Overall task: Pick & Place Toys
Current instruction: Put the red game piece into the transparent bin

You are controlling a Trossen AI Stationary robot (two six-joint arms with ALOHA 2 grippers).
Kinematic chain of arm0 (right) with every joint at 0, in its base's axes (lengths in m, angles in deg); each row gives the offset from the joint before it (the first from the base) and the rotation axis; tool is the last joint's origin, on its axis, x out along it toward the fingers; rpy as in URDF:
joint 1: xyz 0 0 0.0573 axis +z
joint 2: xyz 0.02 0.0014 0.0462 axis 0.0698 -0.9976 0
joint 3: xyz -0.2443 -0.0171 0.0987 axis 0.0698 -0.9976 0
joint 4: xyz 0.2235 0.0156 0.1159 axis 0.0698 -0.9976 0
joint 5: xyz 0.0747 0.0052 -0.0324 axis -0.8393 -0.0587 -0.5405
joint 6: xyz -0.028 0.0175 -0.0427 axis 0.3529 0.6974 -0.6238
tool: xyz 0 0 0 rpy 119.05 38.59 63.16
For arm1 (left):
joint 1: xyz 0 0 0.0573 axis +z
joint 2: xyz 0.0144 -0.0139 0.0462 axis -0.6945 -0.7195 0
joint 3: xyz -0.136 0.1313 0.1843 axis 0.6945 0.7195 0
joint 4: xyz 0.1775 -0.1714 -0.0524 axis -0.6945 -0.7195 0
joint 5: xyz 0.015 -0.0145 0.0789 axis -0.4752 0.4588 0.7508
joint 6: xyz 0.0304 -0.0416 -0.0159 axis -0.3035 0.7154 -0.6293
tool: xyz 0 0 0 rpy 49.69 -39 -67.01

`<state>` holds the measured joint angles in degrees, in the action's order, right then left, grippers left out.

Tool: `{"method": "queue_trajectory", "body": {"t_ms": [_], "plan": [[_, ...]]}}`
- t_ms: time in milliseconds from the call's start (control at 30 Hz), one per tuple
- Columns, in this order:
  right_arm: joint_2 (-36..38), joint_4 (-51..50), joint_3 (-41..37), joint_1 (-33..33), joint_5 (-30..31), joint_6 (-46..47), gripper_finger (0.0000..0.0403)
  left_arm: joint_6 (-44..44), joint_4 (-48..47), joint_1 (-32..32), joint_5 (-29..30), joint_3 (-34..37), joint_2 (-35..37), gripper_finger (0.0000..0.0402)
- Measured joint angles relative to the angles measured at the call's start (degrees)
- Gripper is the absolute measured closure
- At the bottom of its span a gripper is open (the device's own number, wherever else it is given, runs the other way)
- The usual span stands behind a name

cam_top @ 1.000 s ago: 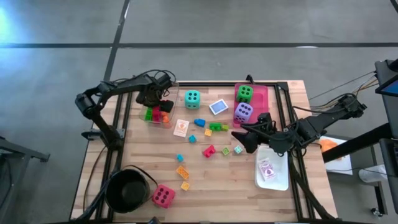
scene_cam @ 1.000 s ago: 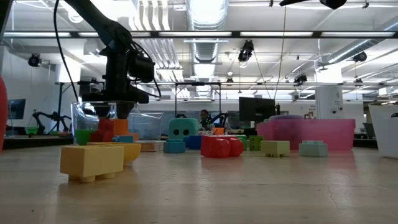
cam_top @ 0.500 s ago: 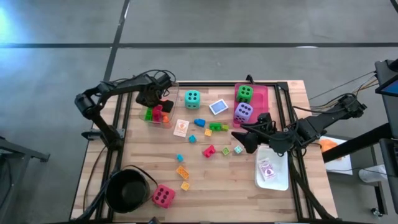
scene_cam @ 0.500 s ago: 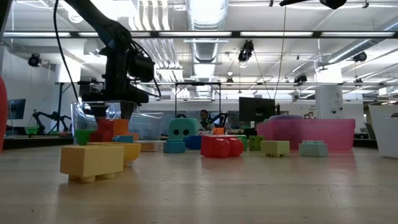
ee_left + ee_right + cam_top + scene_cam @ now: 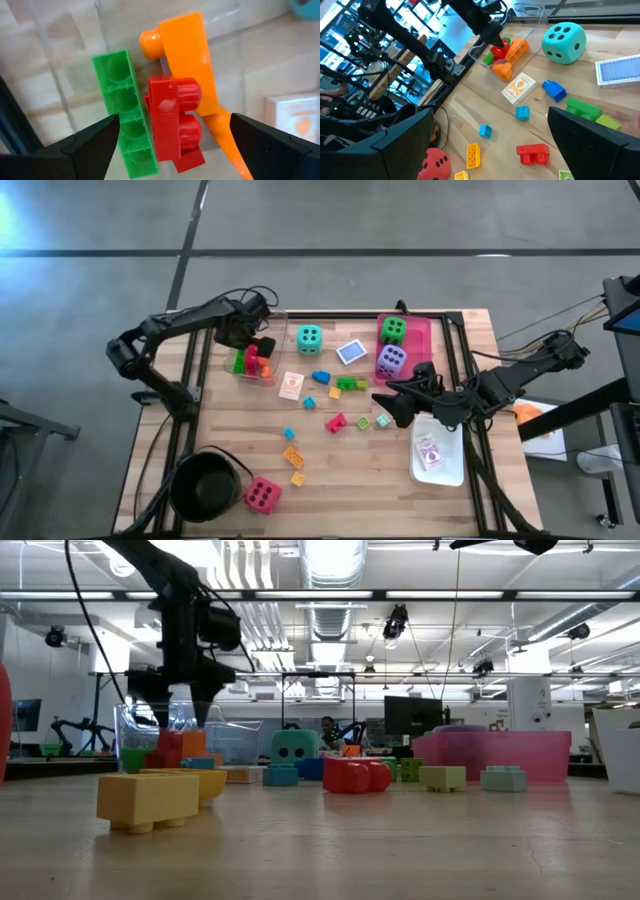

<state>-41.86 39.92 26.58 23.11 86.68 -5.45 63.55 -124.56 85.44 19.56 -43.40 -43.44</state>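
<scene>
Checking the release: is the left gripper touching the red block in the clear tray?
Apart. The left wrist view shows the left gripper open, both fingers clear of the red block, with gaps either side.

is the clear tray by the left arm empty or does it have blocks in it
Not empty: the clear tray holds a green block, a red block and an orange block.

teal die (image 5: 309,338) sits upright near the back edge, four dots showing on one face. green die (image 5: 393,329) and purple die (image 5: 391,360) lie side by side at the right. pink-red die (image 5: 262,496) rests near the front edge. green block (image 5: 125,115), red block (image 5: 176,117) and orange block (image 5: 187,55) huddle together (touching). loose small blocks (image 5: 337,421) scatter mid-table, with a blue-backed card (image 5: 351,352) and an orange-printed card (image 5: 290,385).
</scene>
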Motion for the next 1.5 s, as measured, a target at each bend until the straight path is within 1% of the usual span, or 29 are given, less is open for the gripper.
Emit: {"method": "queue_trajectory", "body": {"t_ms": [167, 300, 400, 500, 633, 733, 800, 900, 1067, 1200, 1300, 1400, 1500], "plan": [[0.0, 0.0, 0.0, 0.0, 0.0, 0.0, 0.0018, -1.9, 0.0, -0.1, 0.7, 0.0, 5.4, 0.002], [0.0, 0.0, 0.0, 0.0, 0.0, -0.3, 0.0018, 0.2, 0.0, -0.3, 0.7, 0.0, 9.6, 0.002], [0.0, 0.0, 0.0, 0.0, 0.0, -1.4, 0.0018, 1.5, -0.1, -1.9, 0.5, 0.0, 12.3, 0.002], [0.0, -0.2, 0.2, -0.8, -0.9, -3.1, 0.0018, 3.1, -0.2, -4.9, -0.2, 0.0, 14.3, 0.002], [0.0, -2.1, 0.3, -4.3, -6.2, -2.1, 0.0018, 5.5, -0.1, -9.9, -2.2, 0.0, 15.9, 0.002], [-0.2, -6.9, 0.3, -8.2, -12.7, 1.9, 0.0018, 7.0, 0.5, -13.9, -6.2, 0.0, 16.5, 0.002], [-0.7, -10.5, 0.3, -10.2, -17.3, 3.8, 0.0018, 8.4, 1.3, -16.8, -7.7, 0.0, 16.7, 0.002], [-2.1, -15.1, 0.3, -11.8, -23.3, 5.0, 0.0018, 10.5, 3.0, -21.7, -7.9, 0.0, 17.0, 0.002], [-5.5, -21.0, 0.3, -13.6, -29.9, 4.6, 0.0018, 13.1, 7.4, -28.4, -7.9, -0.1, 17.2, 0.002], [-8.8, -23.4, 0.3, -14.5, -32.5, 2.6, 0.0018, 13.1, 10.2, -30.9, -7.9, -0.1, 17.2, 0.002], [-11.1, -23.8, 0.3, -14.8, -33.0, 0.6, 0.0018, 13.8, 10.6, -31.1, -7.8, -0.1, 17.2, 0.002], [-12.6, -23.8, 0.3, -14.8, -33.0, -1.4, 0.0018, 16.6, 10.6, -30.8, -7.7, 0.0, 17.2, 0.002], [-14.0, -23.6, 0.3, -14.8, -32.8, -7.5, 0.0018, 16.3, 11.7, -30.8, -8.4, 0.0, 17.2, 0.002]]}}
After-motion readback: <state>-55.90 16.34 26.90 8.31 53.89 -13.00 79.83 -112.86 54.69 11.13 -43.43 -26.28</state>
